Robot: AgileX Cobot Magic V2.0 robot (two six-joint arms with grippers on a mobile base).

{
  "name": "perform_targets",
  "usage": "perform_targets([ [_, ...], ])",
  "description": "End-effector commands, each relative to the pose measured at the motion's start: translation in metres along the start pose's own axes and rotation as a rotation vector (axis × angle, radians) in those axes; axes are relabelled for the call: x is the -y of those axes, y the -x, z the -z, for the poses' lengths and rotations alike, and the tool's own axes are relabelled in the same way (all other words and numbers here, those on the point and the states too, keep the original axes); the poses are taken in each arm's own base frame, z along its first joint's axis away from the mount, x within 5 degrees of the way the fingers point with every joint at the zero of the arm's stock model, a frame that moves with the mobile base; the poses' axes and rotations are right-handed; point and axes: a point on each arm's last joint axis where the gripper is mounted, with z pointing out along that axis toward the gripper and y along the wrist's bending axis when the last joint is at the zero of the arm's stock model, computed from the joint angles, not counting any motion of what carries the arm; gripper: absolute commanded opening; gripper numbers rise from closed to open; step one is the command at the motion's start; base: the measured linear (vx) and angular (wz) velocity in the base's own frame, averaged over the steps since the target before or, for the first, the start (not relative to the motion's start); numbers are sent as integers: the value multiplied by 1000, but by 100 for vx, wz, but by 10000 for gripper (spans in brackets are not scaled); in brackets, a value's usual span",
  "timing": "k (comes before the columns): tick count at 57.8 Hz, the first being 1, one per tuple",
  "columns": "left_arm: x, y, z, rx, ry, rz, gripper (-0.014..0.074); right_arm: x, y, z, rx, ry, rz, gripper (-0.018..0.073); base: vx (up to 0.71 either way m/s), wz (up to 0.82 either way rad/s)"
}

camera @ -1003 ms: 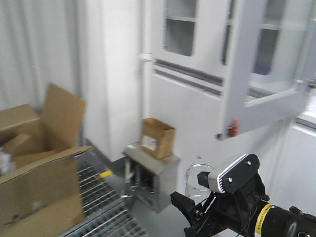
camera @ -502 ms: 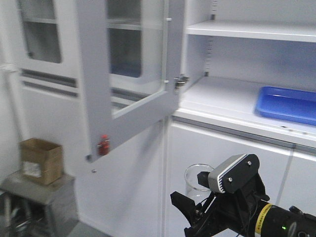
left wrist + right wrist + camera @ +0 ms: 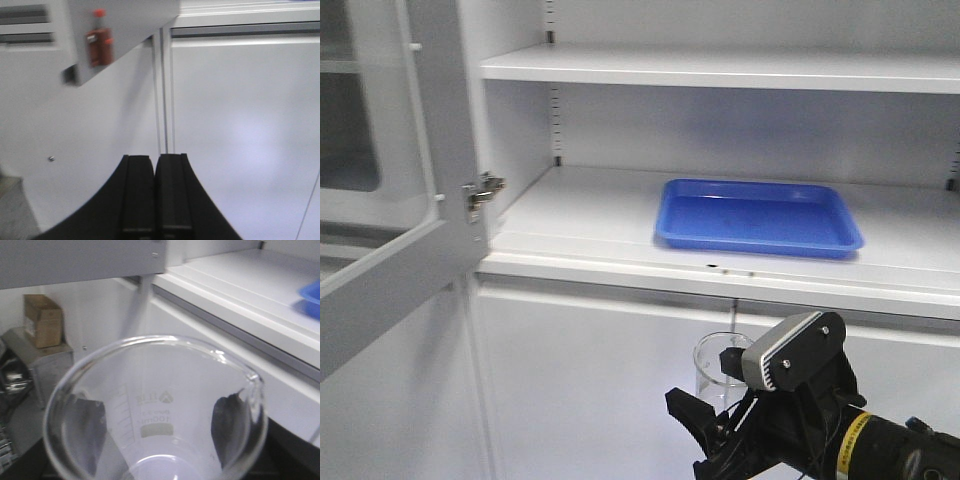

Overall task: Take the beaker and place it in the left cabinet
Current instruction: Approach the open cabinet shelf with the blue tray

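Note:
The beaker (image 3: pixel 719 366) is clear glass, upright, held in my right gripper (image 3: pixel 720 420) low in the front view, below the cabinet's lower shelf. In the right wrist view the beaker (image 3: pixel 155 405) fills the frame, and dark fingers (image 3: pixel 85 435) press on both sides through the glass. The left cabinet (image 3: pixel 580 215) stands open ahead, with white shelves and a blue tray (image 3: pixel 760 215) on the lower shelf. My left gripper (image 3: pixel 155 160) is shut and empty, facing the cabinet's lower doors.
The cabinet's glazed door (image 3: pixel 390 250) hangs open at the left, and its corner with a red latch (image 3: pixel 99 42) shows in the left wrist view. A cardboard box (image 3: pixel 42 320) sits on a grey metal stand (image 3: pixel 45 370) at floor level to the left. The shelf edge (image 3: pixel 240 285) runs above the beaker.
The front view has swung right, from boxes and the closed cabinet side to the open cabinet with the blue tray. The right gripper still holds the beaker the same way.

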Motion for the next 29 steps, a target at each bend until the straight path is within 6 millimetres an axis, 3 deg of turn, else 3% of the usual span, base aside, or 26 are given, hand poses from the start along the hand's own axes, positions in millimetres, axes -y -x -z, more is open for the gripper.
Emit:
perform_targets([
  [1,1,11,3,104,-16,9,4,-1,25,6,130,21,8,209,21,-43],
  [29,1,11,3,104,-16,9,4,-1,25,6,126,19,8,209,23,-28],
])
